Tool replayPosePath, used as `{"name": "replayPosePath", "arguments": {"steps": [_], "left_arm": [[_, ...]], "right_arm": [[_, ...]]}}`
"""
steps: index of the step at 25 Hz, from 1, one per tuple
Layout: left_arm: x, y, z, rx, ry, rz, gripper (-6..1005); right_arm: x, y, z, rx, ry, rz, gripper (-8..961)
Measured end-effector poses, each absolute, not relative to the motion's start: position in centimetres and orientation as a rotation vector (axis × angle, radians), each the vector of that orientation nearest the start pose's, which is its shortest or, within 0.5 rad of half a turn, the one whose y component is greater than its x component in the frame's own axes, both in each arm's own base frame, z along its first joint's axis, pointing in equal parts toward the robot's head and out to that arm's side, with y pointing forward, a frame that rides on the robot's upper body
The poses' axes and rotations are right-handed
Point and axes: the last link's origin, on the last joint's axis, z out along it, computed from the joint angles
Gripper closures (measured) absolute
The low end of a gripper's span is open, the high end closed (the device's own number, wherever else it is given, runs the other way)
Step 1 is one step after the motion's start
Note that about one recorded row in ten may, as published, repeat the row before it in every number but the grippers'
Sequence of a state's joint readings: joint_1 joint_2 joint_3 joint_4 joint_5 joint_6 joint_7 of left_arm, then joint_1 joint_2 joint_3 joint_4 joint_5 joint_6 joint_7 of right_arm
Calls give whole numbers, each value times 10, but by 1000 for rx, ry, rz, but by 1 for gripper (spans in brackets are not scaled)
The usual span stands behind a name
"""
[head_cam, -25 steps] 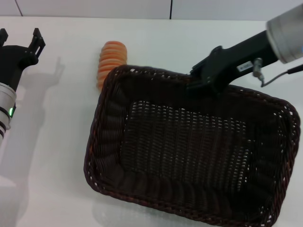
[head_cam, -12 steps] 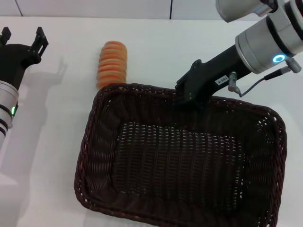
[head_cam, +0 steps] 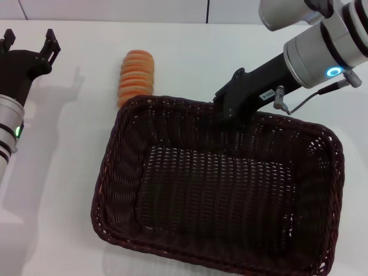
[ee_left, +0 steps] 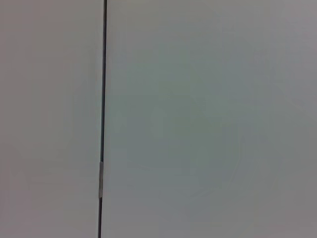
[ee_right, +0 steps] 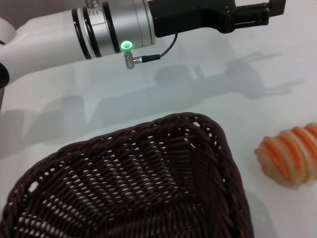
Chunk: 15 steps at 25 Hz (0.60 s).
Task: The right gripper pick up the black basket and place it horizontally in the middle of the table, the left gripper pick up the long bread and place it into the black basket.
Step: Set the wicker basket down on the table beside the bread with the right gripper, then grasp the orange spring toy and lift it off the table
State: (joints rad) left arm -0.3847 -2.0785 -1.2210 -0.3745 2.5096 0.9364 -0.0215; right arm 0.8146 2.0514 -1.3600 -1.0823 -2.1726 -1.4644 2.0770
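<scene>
The black basket (head_cam: 123, 167) is being set down on the white table (head_cam: 57, 172), long side across, spanning the middle and right. My right gripper (head_cam: 227, 117) is shut on its far rim. The long bread (head_cam: 136, 77), orange and ridged, lies on the table just beyond the basket's far left corner, apart from it. My left gripper (head_cam: 27, 39) hovers open and empty at the far left, well to the left of the bread. The right wrist view shows the basket's corner (ee_right: 148, 188), the bread (ee_right: 290, 157) and the left gripper (ee_right: 257, 12).
The left arm (head_cam: 8, 135) with its green light runs along the table's left side. The right arm (head_cam: 322, 49) reaches in from the upper right. The left wrist view shows only a pale wall (ee_left: 198, 119) with a dark seam.
The basket has moved left and toward me with the right gripper on its rim, uncovering all of the bread. The left gripper has barely shifted.
</scene>
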Motion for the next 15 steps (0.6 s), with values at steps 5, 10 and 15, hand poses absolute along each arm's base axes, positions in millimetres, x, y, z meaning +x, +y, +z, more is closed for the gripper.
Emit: {"name": "replayPosePath", "arguments": {"steps": [5, 10, 15], "left_arm": [[-323, 355, -3, -1499, -601, -630, 155], [-323, 355, -3, -1499, -601, -630, 155], [-322, 356, -3, -1502, -591, -627, 156]], "right_arm": [[103, 381, -34, -3011, 308, -51, 649], [94, 385, -29, -2963, 264, -3, 537], [87, 390, -6, -2777, 230, 152, 360]]}}
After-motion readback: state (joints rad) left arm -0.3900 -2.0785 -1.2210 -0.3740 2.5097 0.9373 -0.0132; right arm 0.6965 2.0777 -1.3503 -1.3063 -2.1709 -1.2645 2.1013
